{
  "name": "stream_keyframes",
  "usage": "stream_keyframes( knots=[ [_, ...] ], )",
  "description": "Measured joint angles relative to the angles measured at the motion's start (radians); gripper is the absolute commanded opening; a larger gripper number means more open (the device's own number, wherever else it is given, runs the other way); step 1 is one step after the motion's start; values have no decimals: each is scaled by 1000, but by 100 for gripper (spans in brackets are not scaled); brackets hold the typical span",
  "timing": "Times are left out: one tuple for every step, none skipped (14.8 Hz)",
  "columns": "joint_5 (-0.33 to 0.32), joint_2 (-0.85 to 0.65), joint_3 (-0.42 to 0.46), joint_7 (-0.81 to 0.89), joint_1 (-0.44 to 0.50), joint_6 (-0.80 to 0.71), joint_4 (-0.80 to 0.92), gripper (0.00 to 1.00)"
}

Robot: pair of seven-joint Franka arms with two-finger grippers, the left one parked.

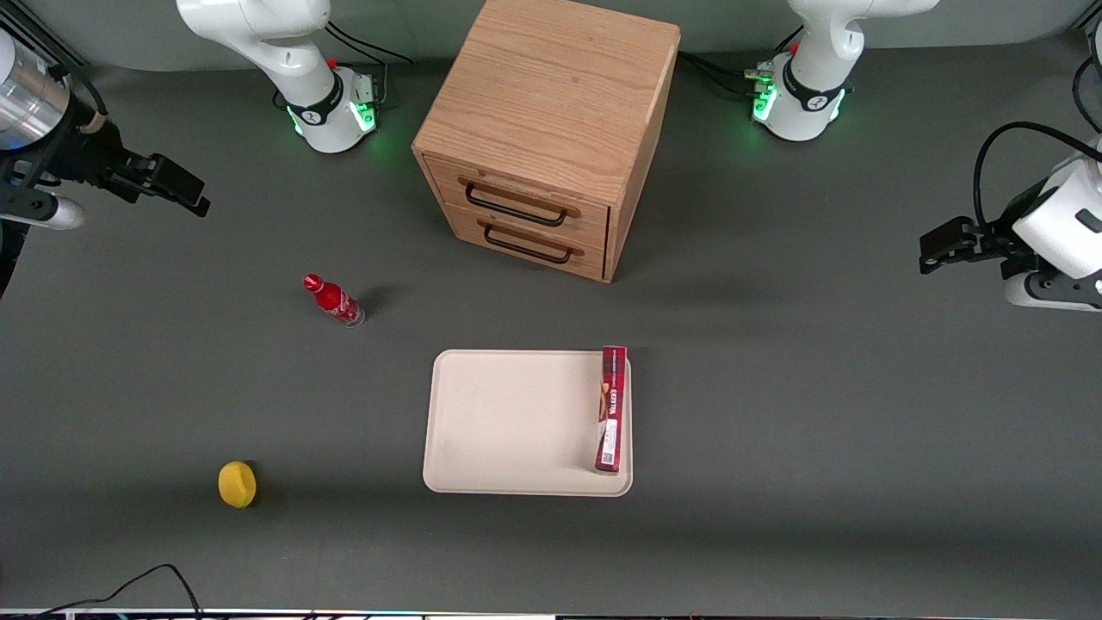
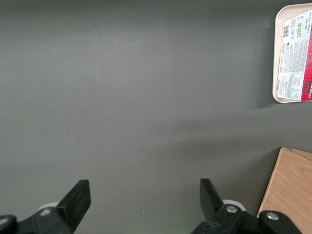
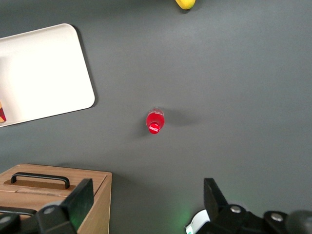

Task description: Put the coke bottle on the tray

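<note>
The coke bottle is small and red with a red cap. It stands upright on the dark grey table, beside the tray toward the working arm's end and a little farther from the front camera. It also shows in the right wrist view, seen from above. The cream-beige tray lies flat in front of the drawer cabinet and also shows in the right wrist view. My right gripper hangs high above the working arm's end of the table, well apart from the bottle. Its fingers stand wide open and empty.
A long red box lies on the tray along its edge toward the parked arm. A wooden two-drawer cabinet stands farther from the front camera than the tray. A yellow lemon lies nearer the front camera than the bottle.
</note>
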Motion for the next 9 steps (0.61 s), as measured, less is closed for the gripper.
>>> stream_keyframes(
  knots=[
    [0, 6, -5, 2, 0, -2, 0, 100],
    [0, 9, -7, 9, 0, -7, 0, 100],
    [0, 10, -8, 13, 0, -16, 1, 100],
    [0, 10, -8, 13, 0, -25, 1, 100],
    [0, 11, -7, 13, 1, -36, 1, 100],
    [1, 14, -5, 13, 1, -40, -2, 100],
    [1, 19, -1, 13, 3, -39, -11, 100],
    [2, 24, 2, 16, 4, -28, -33, 100],
    [4, 26, 5, 20, 5, 13, -75, 100]
  ],
)
